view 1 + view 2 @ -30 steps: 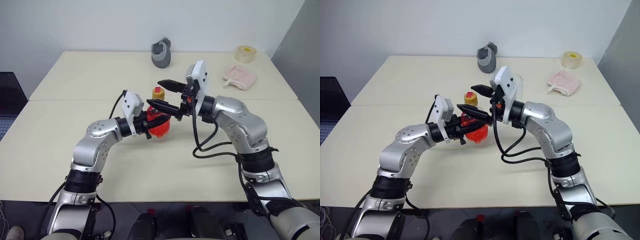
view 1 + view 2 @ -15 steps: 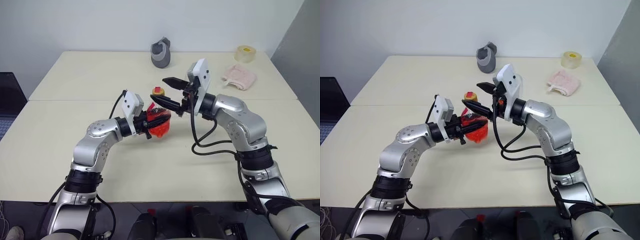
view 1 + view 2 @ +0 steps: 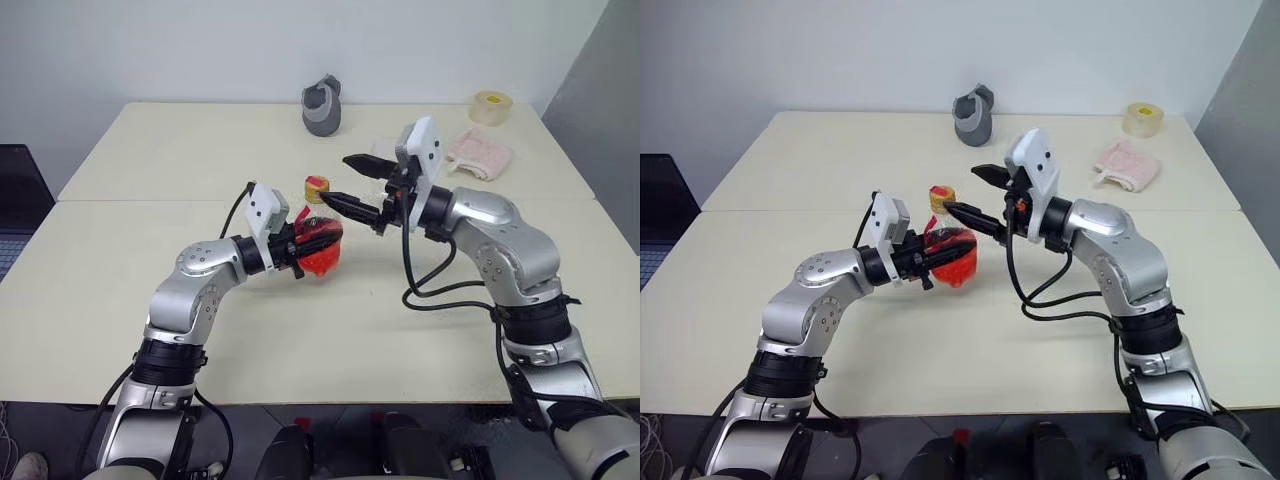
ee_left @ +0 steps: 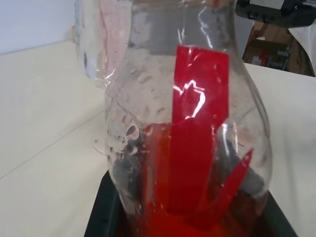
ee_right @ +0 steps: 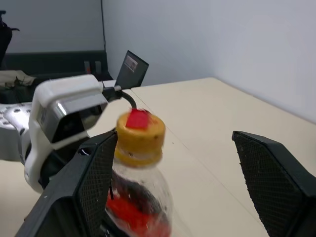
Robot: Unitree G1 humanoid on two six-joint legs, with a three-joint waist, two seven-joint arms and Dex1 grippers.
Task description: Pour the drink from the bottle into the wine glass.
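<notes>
Two arms meeting above the table's [image 3: 120, 300] middle seam. Left gripper [image 3: 305, 243] clamped on the upright bottle [image 3: 318, 240] at its bulb, drink [image 3: 956, 266] low inside. Right gripper [image 3: 352, 183] wide apart, level, just right of the cap [image 3: 317, 187], nearer arm for unscrewing. Cap between those fingers [image 5: 91, 182] seen from right wrist; label [image 4: 200, 94] seen from left wrist.

Clear bottle [image 3: 316, 240] with bright red drink [image 3: 322, 262] low inside, a red label [image 4: 200, 84] and a yellow cap [image 5: 139, 134] with a red square on top. Cream table [image 3: 150, 160], grey cup [image 3: 322, 106], pink cloth [image 3: 478, 154].
</notes>
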